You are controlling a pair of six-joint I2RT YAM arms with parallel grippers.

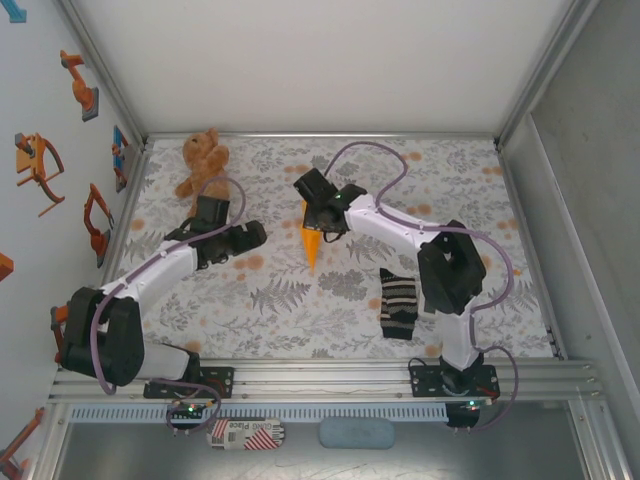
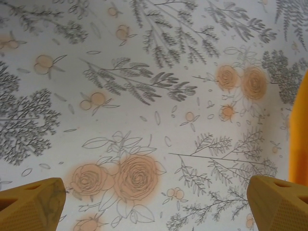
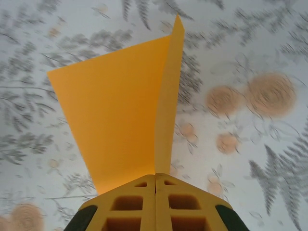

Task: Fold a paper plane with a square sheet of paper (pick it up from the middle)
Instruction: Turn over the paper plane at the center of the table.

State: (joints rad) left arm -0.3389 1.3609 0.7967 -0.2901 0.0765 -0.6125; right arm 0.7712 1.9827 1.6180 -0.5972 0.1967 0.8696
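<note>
A flowered cloth covers the table and takes up the middle of the top view. The left arm reaches from the lower left towards centre. The right arm bends from the lower right up to centre. A brown bear sits at the upper left of the cloth, just beyond the left arm's wrist. A striped sock lies at the lower right, close beside the right arm's elbow and well apart from the plane. The plane is at centre, its tip pointing down the frame and its wide end hidden under the right gripper. In the right wrist view, that gripper has its yellow fingers pressed together, pinching the plane at its crease, with one flap standing up above the cloth. The left gripper hovers just left of the plane. In its own view, the left gripper is spread wide over bare cloth, with the orange paper at the right edge.
</note>
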